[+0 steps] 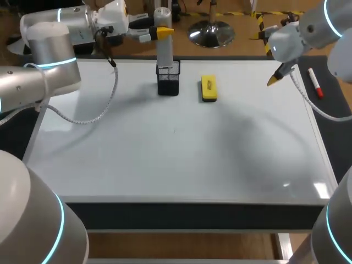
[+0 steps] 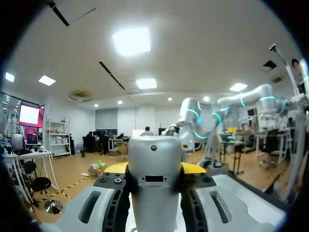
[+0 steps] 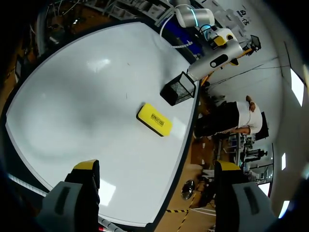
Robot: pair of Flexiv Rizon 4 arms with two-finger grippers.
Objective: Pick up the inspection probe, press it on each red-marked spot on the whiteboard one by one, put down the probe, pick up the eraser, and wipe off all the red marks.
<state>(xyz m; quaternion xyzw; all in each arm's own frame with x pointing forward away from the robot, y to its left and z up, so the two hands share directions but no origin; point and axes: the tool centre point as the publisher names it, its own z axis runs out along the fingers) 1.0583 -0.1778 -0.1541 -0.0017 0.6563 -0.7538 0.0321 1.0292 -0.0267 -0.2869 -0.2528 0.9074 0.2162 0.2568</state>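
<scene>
**Probe gripped at holder**

The probe stands upright with its lower end at the black mesh holder, near the far edge of the whiteboard. The left claw is clamped on it. The eraser lies just beside the holder. The right claw gapes, holding nothing.

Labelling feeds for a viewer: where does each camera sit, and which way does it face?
Head: fixed above, behind, looking down on the whiteboard; left arm, right arm show.
Left wrist: looks out across the room; left gripper shut on inspection probe.
Right wrist: looks down at the eraser past the open right gripper.
Shared: head and right wrist both show eraser.
</scene>
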